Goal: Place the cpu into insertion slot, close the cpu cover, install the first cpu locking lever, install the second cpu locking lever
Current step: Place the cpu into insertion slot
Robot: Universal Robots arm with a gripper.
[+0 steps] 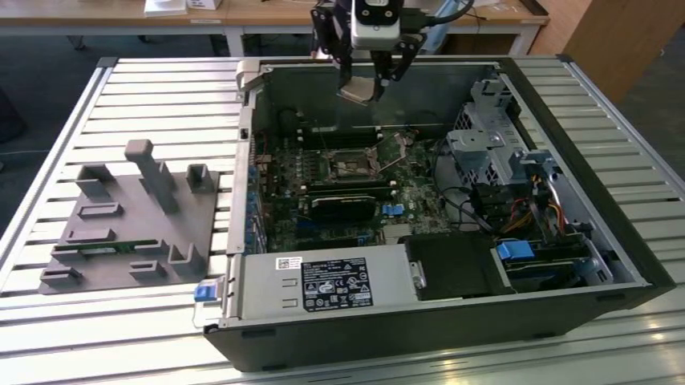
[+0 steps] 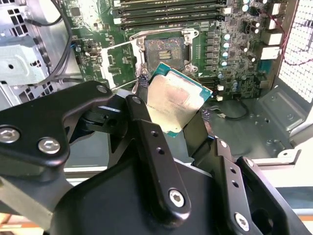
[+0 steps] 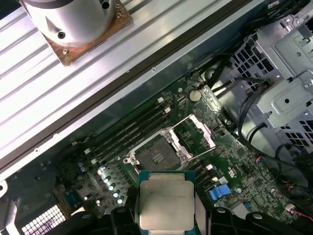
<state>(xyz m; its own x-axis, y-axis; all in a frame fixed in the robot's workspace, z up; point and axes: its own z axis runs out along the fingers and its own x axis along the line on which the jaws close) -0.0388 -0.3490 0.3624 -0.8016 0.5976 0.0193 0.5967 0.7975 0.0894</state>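
Note:
The cpu (image 2: 177,102), a small flat square chip with a pale tan-silver face, is held by its edges in my gripper (image 2: 173,100), which is shut on it. In the exterior view the gripper (image 1: 366,83) hangs high over the far wall of the open computer case, with the cpu (image 1: 360,91) tilted below it. The insertion slot (image 3: 155,155) lies open and bare on the green board, a short way from the cpu (image 3: 166,201). The cpu cover (image 3: 198,133), a silvery frame, is flipped open beside the slot. The slot (image 1: 348,167) sits well below the gripper.
The case walls (image 1: 252,160) ring the board. A metal drive cage (image 1: 498,132) with cables stands at the exterior view's right. A black block (image 1: 345,204) and the power supply (image 1: 321,285) lie nearer. A grey fixture tray (image 1: 128,224) sits on the slatted table.

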